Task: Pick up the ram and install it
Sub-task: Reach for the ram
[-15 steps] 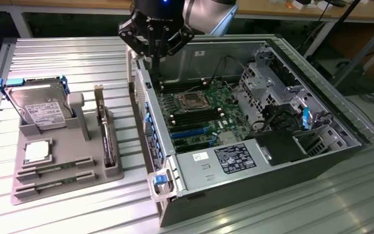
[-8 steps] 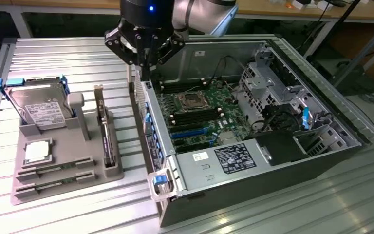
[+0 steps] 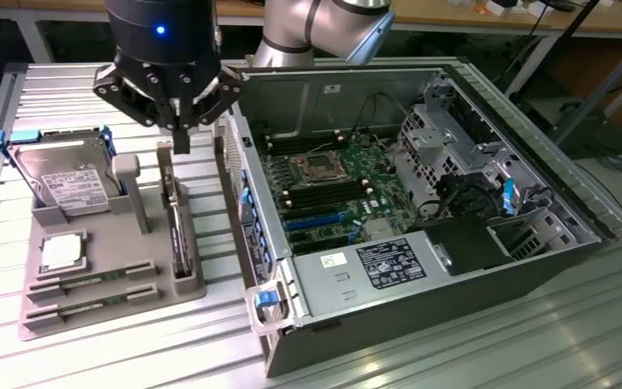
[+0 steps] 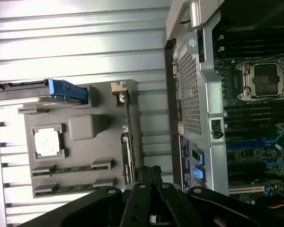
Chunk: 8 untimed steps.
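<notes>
Ram is sitting in the gray tray (image 3: pixel 120 237): two matching green sticks lying flat in their holders, one (image 3: pixel 93 283) right beside the other (image 3: pixel 90 307), at the tray end away from the arm. From the wrist cam you can see both (image 4: pixel 68 169) (image 4: pixel 68 188), just past the silver processor (image 4: pixel 48 142). The gripper (image 3: pixel 181 144) is clenched tight with nothing between its fingers. It hangs above and just beside the dark expansion card (image 3: pixel 177 231) that stands on edge in the tray, well apart from the sticks. A hard drive (image 3: pixel 62 178) with blue rails stands at the tray end away from the sticks. On the exterior view's right of the tray is the open PC case (image 3: pixel 343 85), with the motherboard (image 3: pixel 338 194) and its bare CPU socket (image 3: pixel 317 168) showing
</notes>
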{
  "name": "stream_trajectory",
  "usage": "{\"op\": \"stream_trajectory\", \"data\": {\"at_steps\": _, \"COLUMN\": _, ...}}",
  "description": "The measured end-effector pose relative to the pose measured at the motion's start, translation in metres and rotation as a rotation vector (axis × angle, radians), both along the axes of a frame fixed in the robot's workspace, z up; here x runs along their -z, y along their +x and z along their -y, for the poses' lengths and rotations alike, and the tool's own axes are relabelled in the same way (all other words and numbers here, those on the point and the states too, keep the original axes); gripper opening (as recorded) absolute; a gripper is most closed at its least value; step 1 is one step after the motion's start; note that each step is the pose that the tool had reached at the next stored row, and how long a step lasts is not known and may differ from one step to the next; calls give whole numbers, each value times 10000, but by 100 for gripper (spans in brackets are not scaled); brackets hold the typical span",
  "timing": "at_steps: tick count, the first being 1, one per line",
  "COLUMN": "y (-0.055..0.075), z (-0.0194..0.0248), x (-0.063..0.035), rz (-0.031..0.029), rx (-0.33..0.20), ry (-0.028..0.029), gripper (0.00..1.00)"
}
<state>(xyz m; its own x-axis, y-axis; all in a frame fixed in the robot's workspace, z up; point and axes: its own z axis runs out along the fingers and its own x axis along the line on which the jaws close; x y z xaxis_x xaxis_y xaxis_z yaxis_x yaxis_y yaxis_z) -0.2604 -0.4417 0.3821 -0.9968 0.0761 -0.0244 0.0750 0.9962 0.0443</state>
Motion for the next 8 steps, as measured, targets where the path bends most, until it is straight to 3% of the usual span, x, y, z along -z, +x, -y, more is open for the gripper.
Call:
{"op": "stream_trajectory", "data": {"at_steps": 4, "y": -230, "z": 66, "x": 18, "rz": 2, "rx": 1, "ry": 1, "gripper": 11}}
{"op": "stream_trajectory", "data": {"at_steps": 8, "y": -606, "z": 173, "x": 46, "rz": 2, "rx": 1, "ry": 1, "gripper": 11}}
